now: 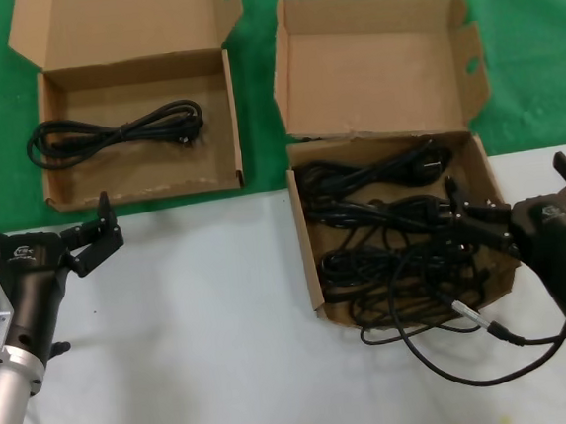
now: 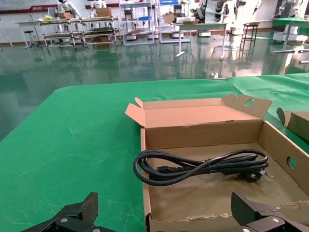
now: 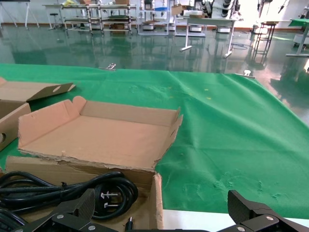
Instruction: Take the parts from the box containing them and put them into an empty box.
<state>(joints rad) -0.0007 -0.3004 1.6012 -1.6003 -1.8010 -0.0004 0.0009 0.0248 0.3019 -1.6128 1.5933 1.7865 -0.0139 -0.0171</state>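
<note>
A white surface meets green cloth in a workshop hall. The right tool reaches over the fuller box, seemingly to pick; its spread looks wide. Black cable bundles lie just beneath it. The left tool, wide open, waits beside the wider box, which holds one cable.

No text can be read — only small white logo marks, illegible, on the black left gripper and black right gripper.
</note>
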